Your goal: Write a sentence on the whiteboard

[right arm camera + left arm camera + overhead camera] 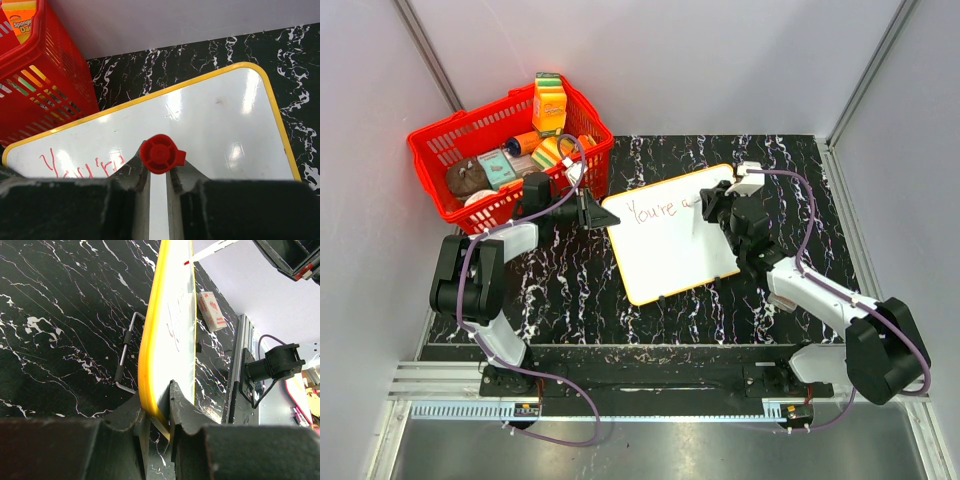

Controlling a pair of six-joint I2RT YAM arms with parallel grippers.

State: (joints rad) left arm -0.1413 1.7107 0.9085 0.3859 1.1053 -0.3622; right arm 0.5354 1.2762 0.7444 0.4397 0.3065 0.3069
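The yellow-rimmed flat white whiteboard sits mid black marbled tabletop, its left corner near the red plastic basket. The left tool pinches that rim. The right tool pinches a red-capped marker. Only the left wrist view shows a wire stand behind.

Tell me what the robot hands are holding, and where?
Left gripper pinches the flat white, yellow-rimmed whiteboard by its corner rim. Right gripper grips a red-ended marker near its top end.

Red marker between the jaws, over the whiteboard with red "You're" lettering.
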